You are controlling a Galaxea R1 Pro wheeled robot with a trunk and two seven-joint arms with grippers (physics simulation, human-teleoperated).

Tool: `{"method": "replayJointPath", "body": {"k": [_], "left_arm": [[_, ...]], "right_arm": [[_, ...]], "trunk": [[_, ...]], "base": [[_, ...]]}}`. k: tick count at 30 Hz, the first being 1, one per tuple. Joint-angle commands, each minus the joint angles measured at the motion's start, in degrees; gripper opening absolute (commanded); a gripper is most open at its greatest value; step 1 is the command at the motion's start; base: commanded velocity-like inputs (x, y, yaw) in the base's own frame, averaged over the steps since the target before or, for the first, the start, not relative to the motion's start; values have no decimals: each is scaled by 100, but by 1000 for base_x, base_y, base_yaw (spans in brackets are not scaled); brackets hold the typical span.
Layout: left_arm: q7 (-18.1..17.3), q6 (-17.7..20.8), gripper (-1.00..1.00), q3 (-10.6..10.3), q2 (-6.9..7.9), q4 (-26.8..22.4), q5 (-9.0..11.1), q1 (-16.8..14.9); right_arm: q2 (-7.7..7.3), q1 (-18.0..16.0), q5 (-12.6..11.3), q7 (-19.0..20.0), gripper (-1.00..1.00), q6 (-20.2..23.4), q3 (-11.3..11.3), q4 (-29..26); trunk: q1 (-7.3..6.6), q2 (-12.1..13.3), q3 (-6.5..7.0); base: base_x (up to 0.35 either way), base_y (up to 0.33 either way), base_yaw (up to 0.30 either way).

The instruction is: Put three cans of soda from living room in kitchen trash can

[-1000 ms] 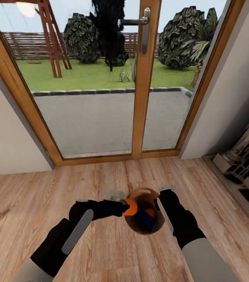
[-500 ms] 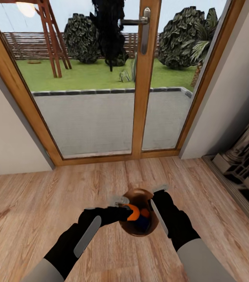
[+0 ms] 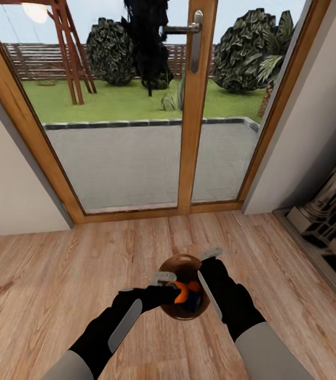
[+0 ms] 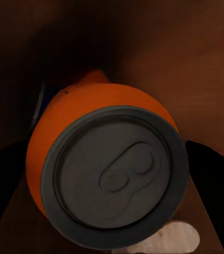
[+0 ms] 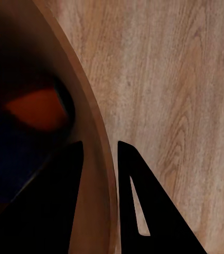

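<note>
Orange can [image 3: 180,292], clamped in left gripper [image 3: 174,292], sits low-centre inside bin [image 3: 181,261]; right gripper [image 5: 100,149] pinches the bin's wall.

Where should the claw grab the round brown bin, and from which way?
By the thin rim, coming from above, one finger inside and one outside. The tash can is a smooth round bucket, likely too wide to hug, so its upright wall edge is the easiest part to pinch. The right claw holds it just so.
</note>
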Motion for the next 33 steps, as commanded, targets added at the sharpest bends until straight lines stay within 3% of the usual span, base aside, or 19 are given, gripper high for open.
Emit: {"method": "replayJointPath", "body": {"k": [1,8,15,16,33], "left_arm": [[13,-65,-100,0,-1,36,-62,2],[16,-298,-100,6,-62,351,-105,-5],[23,-420,-100,9,-97,446,-112,-17],[25,-423,100,9,-97,447,-112,-18],[0,-431,100,1,-48,376,-87,-15]], "right_arm": [[7,-2,-193,33,-100,0,6,-10],[25,2,-201,33,-100,0,34,-17],[49,3,-222,33,-100,0,270,-23],[50,3,-223,33,-100,0,278,-23],[22,3,-212,33,-100,0,280,-23]], "trunk": [[0,0,0],[0,0,0],[0,0,0],[0,0,0],[0,0,0]], "base": [[0,0,0],[0,0,0],[0,0,0],[0,0,0],[0,0,0]]}}
